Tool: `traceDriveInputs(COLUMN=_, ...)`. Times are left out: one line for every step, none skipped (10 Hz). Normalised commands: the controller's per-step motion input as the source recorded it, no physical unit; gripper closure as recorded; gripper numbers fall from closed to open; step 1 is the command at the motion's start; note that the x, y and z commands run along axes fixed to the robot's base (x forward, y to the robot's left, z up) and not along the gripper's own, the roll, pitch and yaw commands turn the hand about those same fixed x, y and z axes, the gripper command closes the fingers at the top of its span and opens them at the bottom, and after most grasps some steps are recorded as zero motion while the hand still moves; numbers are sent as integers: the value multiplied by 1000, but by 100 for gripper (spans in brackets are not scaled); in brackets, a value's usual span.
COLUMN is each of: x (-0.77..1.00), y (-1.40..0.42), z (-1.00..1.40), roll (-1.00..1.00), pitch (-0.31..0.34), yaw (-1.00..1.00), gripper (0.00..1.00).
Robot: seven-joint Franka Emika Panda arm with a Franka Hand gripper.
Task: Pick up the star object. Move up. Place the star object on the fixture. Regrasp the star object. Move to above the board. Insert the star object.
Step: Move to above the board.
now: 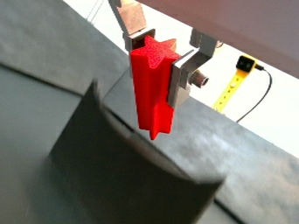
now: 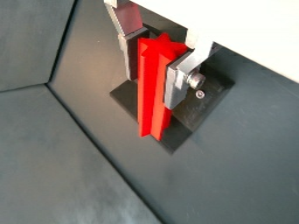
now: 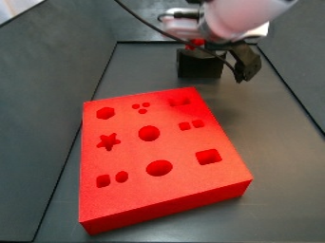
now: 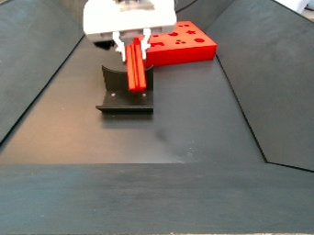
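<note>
The star is clamped at a slant between the jaws of the gripper, just above the fixture. It should be lifted away from the fixture and kept gripped, so that it is not dropped.

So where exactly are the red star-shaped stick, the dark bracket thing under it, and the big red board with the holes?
star object (image 4: 136, 66), a side view: middle of its red shaft, between the gripper (image 4: 138, 48) fingers.
fixture (image 4: 125, 103), a side view: its flat base plate.
board (image 3: 178, 152), a side view: bare top face between cutouts.
</note>
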Motion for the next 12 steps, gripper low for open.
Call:
traceDriveInputs(x=-210, y=-59, z=1000, roll=-55, pitch=76, yaw=132, gripper=100)
traceDriveInputs(x=-203, y=-57, z=1000, roll=-52, pitch=42, yaw=133, gripper=100)
traceDriveInputs(x=-193, y=-52, z=1000, roll=-45, pitch=-1, yaw=121, gripper=100)
traceDriveInputs(x=-188, y=-50, z=1000, roll=-40, pitch=-18, yaw=110, gripper=100)
traceDriveInputs(x=-174, y=-45, z=1000, roll=-37, pitch=-40, yaw=77, gripper=100)
traceDriveInputs(x=-169, y=-42, z=1000, roll=-36, pitch=-48, yaw=55, gripper=100)
traceDriveInputs(x=-158, y=-37, z=1000, roll=-33, pitch=-50, yaw=22, gripper=100)
traceDriveInputs(x=-153, y=-35, z=1000, roll=-33, pitch=-43, yaw=7, gripper=100)
traceDriveInputs(x=-137, y=-29, z=1000, roll=-35, pitch=-18, yaw=-20, gripper=100)
traceDriveInputs(x=-131, y=-28, z=1000, roll=-35, pitch=-7, yaw=-27, gripper=100)
traceDriveInputs(x=-120, y=-25, z=1000, roll=-36, pitch=19, yaw=-34, gripper=100)
traceDriveInputs(x=-101, y=-21, z=884, roll=-40, pitch=42, yaw=-33, gripper=100)
